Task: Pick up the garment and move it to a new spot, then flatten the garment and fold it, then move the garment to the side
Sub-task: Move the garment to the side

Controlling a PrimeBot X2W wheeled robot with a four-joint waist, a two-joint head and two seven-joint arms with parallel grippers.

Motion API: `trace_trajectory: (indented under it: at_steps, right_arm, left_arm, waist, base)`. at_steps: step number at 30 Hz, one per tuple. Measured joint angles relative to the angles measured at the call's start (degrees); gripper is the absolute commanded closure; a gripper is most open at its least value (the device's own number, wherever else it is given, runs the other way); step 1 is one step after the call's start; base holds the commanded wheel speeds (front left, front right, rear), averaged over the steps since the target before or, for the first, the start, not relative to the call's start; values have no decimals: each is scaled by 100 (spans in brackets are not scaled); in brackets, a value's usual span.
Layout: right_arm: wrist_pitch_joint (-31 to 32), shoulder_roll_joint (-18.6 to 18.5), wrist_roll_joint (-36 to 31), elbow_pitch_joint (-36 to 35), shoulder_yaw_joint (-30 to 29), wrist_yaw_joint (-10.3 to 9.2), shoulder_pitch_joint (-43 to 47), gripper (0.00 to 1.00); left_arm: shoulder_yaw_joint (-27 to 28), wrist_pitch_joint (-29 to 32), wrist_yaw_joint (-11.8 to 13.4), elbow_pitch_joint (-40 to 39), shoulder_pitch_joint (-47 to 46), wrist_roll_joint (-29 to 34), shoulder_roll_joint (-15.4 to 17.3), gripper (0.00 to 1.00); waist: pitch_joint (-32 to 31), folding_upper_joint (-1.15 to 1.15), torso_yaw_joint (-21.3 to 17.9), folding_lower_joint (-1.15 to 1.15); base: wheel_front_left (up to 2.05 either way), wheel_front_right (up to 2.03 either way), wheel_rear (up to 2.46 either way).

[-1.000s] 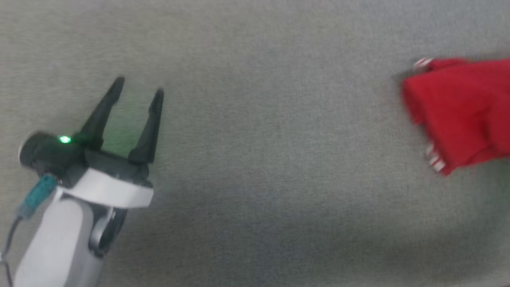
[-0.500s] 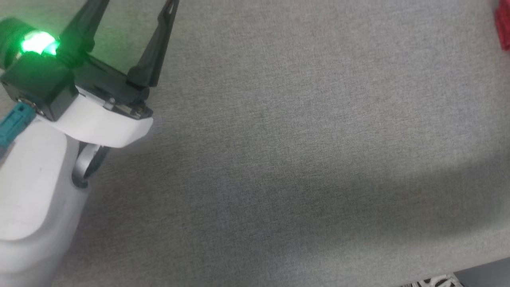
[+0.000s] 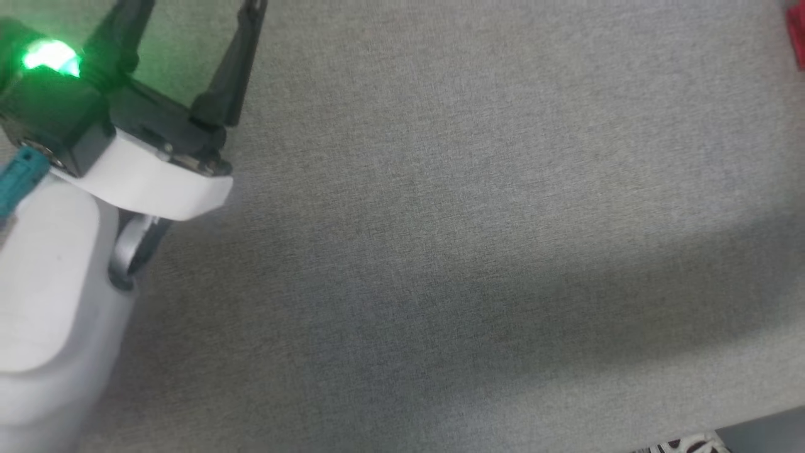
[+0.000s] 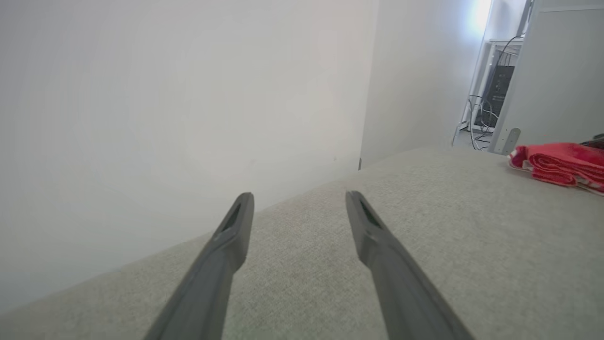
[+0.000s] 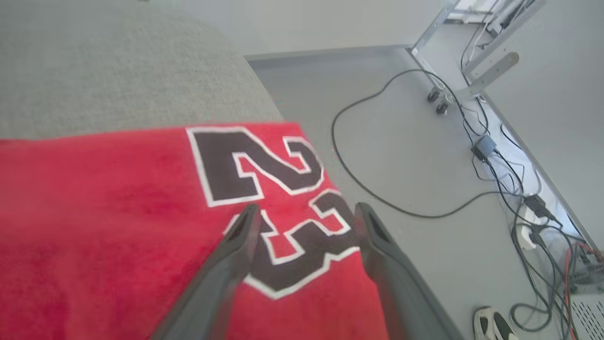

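Garment [image 5: 104,222] sits right under my right gripper [image 5: 306,208], lower left of that wrist frame, jaws spread and holding nothing; left gripper [image 4: 298,194], also spread and empty, has it well apart at its frame's right edge, so right's nearer.

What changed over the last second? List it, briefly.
The head camera swung, so the garment, mid-right before, is now a red sliver at that view's top right edge, and the left gripper looms larger and higher. The right gripper now has its fingers apart above the garment, gripping nothing; whether it just let go the earlier pictures do not show. Unchanged: left fingers open, holding nothing.
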Motion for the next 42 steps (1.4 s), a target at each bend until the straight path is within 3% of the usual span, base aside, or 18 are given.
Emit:
trace_trajectory:
  at_steps: [4,10,19,33,42]
  right_arm:
    - [-312,-102,112,-12,424,0,69,0]
    - [-745,-86,467,-413,1625,0,619,0]
    - [-1517,224,891,-1120,2907,0,1635,0]
    - [-2394,1125,1079,-1761,3442,0,3369,0]
    - [-2542,1312,1202,-2214,2960,0,4197,0]
  left_arm:
    - [134,0,-1,118,349,-13,-254,0]
    - [392,0,-1,402,1143,-14,-568,0]
    - [969,0,0,677,2340,-20,-1194,0]
    - [1668,0,-1,947,3878,68,-1541,0]
    - [1957,0,0,672,4773,131,-1650,0]
  waist:
    - [-288,0,82,0]
    - [-871,0,276,0]
    - [-1901,0,673,0]
    - [-3402,0,1227,0]
    - [-4133,0,1418,0]
  base:
    - [0,0,0]
    - [0,0,0]
    - [0,0,0]
    - [0,0,0]
    - [0,0,0]
